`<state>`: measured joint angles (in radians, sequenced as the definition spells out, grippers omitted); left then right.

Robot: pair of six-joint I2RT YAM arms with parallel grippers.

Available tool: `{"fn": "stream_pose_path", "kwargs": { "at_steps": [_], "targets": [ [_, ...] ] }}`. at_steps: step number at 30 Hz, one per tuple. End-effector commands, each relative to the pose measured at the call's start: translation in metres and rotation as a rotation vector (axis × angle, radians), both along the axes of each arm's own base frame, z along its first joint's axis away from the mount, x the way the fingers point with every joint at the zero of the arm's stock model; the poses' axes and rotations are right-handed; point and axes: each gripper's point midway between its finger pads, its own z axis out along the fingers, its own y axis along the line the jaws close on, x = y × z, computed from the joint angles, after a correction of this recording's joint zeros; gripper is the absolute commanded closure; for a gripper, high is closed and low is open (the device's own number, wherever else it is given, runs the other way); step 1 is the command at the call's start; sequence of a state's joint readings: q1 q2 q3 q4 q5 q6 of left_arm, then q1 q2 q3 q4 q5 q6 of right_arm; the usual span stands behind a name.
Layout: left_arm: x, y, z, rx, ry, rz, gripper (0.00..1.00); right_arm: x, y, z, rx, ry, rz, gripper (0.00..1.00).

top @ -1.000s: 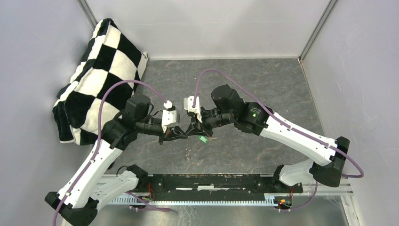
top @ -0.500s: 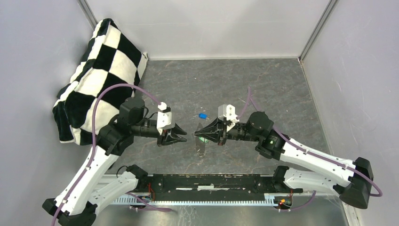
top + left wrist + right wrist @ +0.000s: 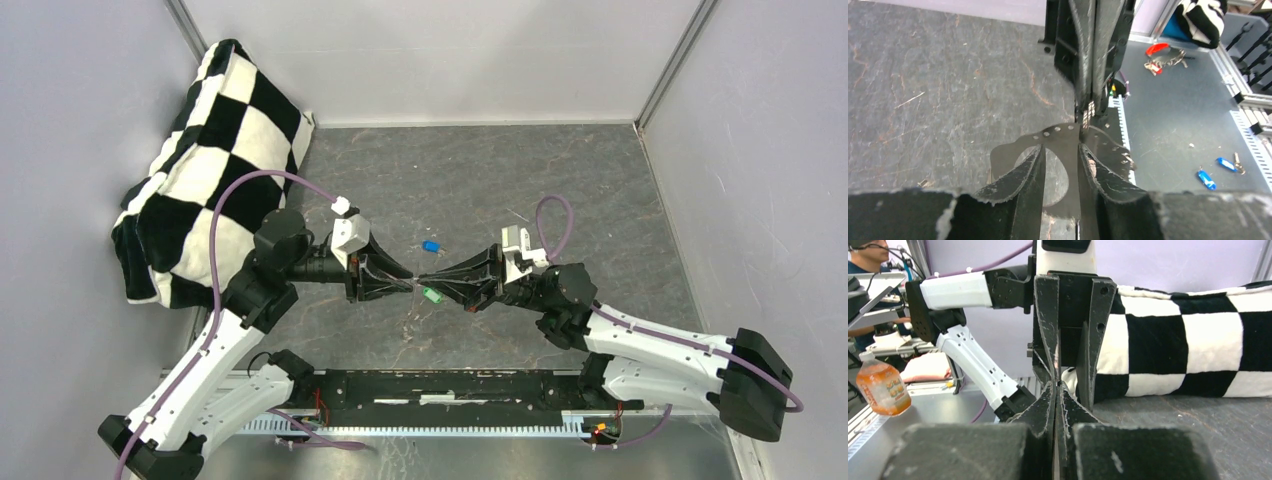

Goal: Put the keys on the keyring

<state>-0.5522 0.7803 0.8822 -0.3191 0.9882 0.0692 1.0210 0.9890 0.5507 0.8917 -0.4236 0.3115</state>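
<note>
Risk: tips meet high over the table (image 3: 560,190) — a nudge from the left gripper (image 3: 408,284) could knock the keyring (image 3: 1087,113) out of its thin pinch and drop it. Both arms reach level, nose to nose. Left jaws stand partly apart, the keyring's plate seen between them. The right gripper (image 3: 424,281) is closed, apparently on a beaded bit of the keyring. Green key (image 3: 432,294) sits just below the tips — blue key (image 3: 431,245) lies apart on the table.
</note>
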Motion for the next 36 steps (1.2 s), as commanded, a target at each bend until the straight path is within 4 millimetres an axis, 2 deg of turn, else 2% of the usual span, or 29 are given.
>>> {"fn": "stream_pose_path", "kwargs": {
  "at_steps": [1,11,17,26,32,36],
  "targets": [
    [-0.013,-0.009,0.036,-0.137,0.067,-0.069,0.63,0.0,-0.013,0.038,0.197,-0.032,-0.033,0.99],
    [-0.023,-0.007,0.035,-0.136,0.066,-0.107,0.63,0.003,-0.014,0.041,0.275,-0.012,-0.04,0.99],
    [-0.016,-0.008,0.046,-0.156,0.001,-0.075,0.65,-0.002,-0.011,0.04,0.304,0.006,-0.012,1.0],
    [-0.013,-0.007,0.038,-0.146,0.021,-0.047,0.63,-0.01,-0.011,0.04,0.339,0.032,0.043,0.99],
    [-0.011,-0.006,0.049,-0.166,0.04,-0.014,0.59,-0.009,-0.012,0.038,0.343,0.033,0.031,0.99],
    [-0.004,-0.008,0.057,-0.183,0.083,0.023,0.61,-0.009,-0.011,0.037,0.347,0.028,0.027,0.99]
  ]
}}
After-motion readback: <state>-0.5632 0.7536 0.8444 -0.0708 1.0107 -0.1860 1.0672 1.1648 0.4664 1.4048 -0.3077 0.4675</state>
